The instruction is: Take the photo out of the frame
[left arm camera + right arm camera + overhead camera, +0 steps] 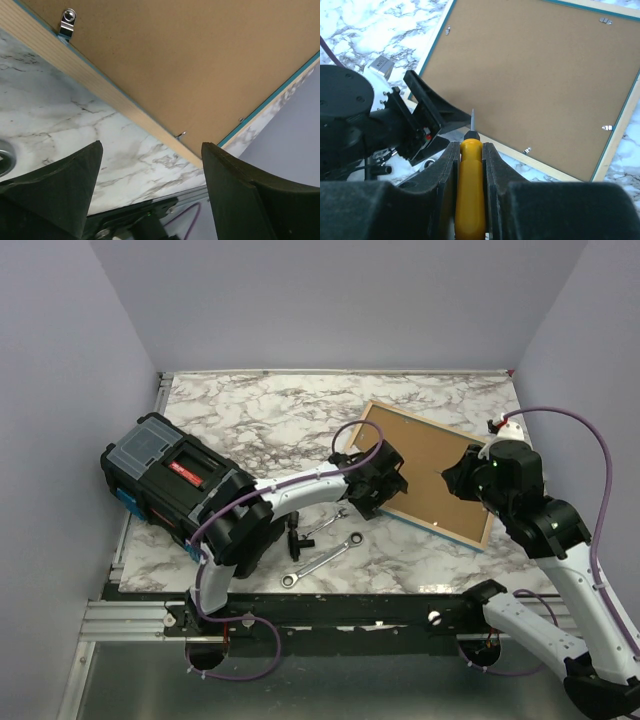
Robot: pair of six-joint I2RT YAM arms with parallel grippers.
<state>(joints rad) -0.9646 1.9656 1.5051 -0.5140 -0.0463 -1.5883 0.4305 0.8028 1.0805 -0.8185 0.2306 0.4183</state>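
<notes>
At nine o'clock on the marble table (260, 410) I see a black toolbox (165, 475). Towards six o'clock, two wrenches (322, 558) lie just beside my left arm. My left gripper (385, 485) sits at the nine-o'clock edge of the frame (430, 455), jaws spread wide with nothing between them. In the wrist view the pale wooden rail is just ahead of the fingers (65, 185). The frame lies flat at about two o'clock on the table, brown back up, with a turquoise rim along its edges and small metal clips (526, 150) around the back. At its three-o'clock side my right gripper (462, 480) is clamped on a yellow-handled screwdriver (470, 190), tip pointing at the frame's back.
</notes>
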